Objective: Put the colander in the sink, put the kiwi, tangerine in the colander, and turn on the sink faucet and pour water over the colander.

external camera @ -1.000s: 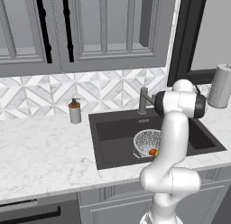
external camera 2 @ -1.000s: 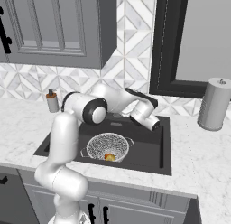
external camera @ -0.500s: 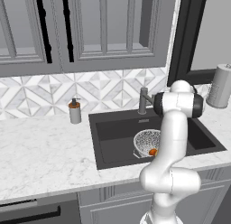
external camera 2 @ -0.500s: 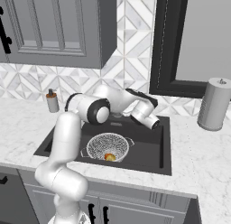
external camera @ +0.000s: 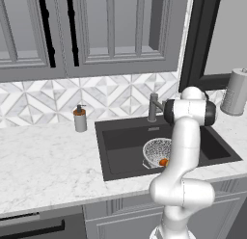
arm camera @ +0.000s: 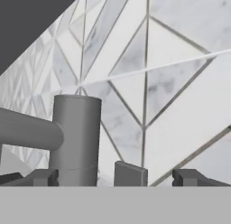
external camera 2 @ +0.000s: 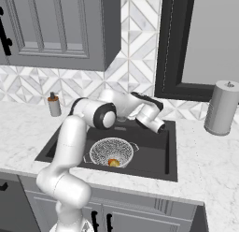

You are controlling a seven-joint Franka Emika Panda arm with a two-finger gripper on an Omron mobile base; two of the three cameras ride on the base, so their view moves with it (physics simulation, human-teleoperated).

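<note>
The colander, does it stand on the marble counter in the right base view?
No, the colander sits inside the dark sink, with the tangerine in it.

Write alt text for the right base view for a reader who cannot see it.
A white robot arm reaches over a dark charcoal sink set in white marble, its open gripper behind a speckled silvery colander holding a bright orange tangerine. A grey cylinder stands on the counter to the right.

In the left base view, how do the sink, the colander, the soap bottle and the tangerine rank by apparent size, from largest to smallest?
1. The sink, by far the widest.
2. The colander, partly hidden behind the arm.
3. The soap bottle, clearly smaller than the colander.
4. The tangerine, a small orange spot at the colander's near edge.
</note>
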